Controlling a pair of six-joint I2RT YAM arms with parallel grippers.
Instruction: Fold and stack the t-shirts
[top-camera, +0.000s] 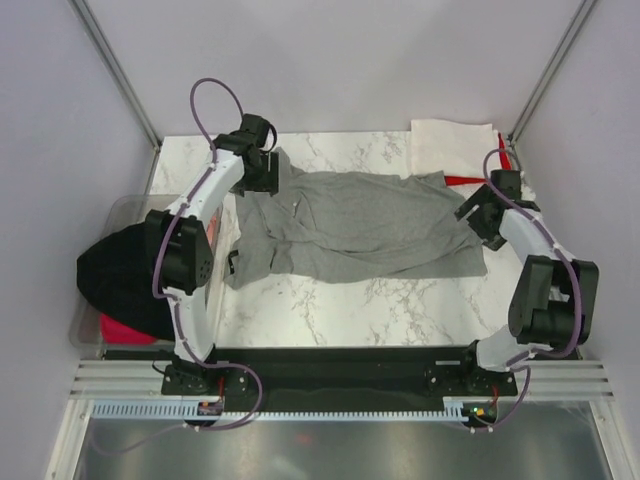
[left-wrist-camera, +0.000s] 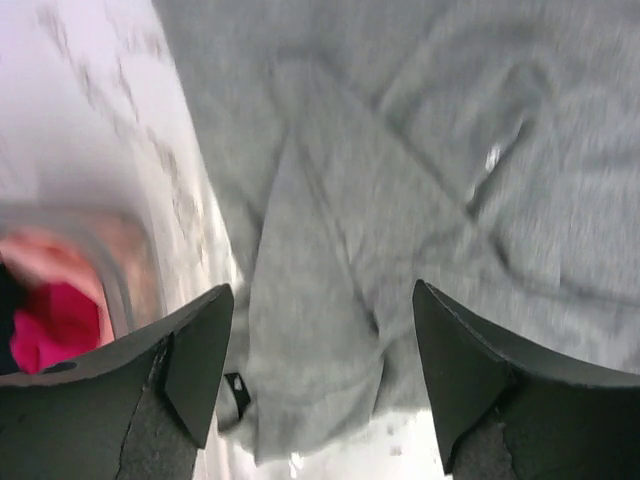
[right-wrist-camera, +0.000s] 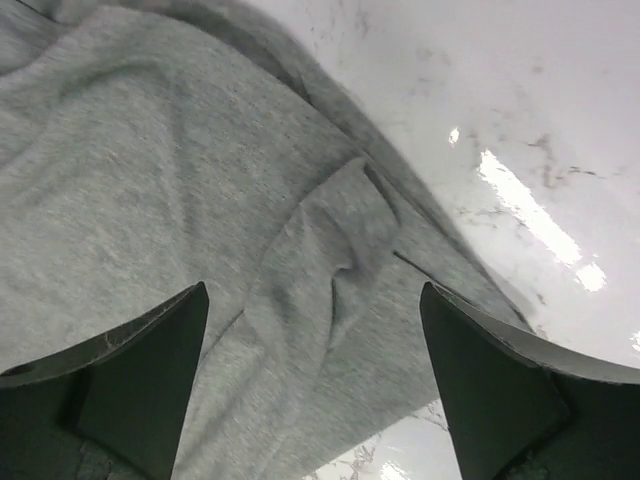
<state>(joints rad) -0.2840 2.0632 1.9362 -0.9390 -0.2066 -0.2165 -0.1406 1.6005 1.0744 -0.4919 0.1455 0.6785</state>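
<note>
A heather grey cotton t-shirt (top-camera: 360, 225) lies spread across the middle of the white marble-patterned table (top-camera: 340, 300). It is mostly flat but far from smooth. Creases run through the body, the end nearer the left arm is bunched and doubled over itself, and the near hem wanders unevenly. A small white logo (left-wrist-camera: 492, 157) shows on the fabric in the left wrist view.

The left gripper (top-camera: 262, 170) hangs over that bunched left end with its two dark fingers (left-wrist-camera: 200, 350) spread wide. A long fold of grey cloth runs down between them, but nothing is pinched. The right gripper (top-camera: 478, 215) is over the opposite end of the shirt, its jaws just as wide apart and holding nothing. Below it a small raised pucker of fabric sits between the fingers (right-wrist-camera: 150, 370), close to where the shirt's edge meets bare marble. I can't tell how far above the cloth either one hangs.

To the left of the table stands a clear plastic tub (top-camera: 82, 330), with a black t-shirt (top-camera: 120, 270) heaped in it and a pink t-shirt (top-camera: 125, 328) beneath. At the far right corner rests a folded white garment (top-camera: 452, 150). A sliver of red cloth (top-camera: 462, 180) peeks out just beside it, near the grey shirt's far right end.
</note>
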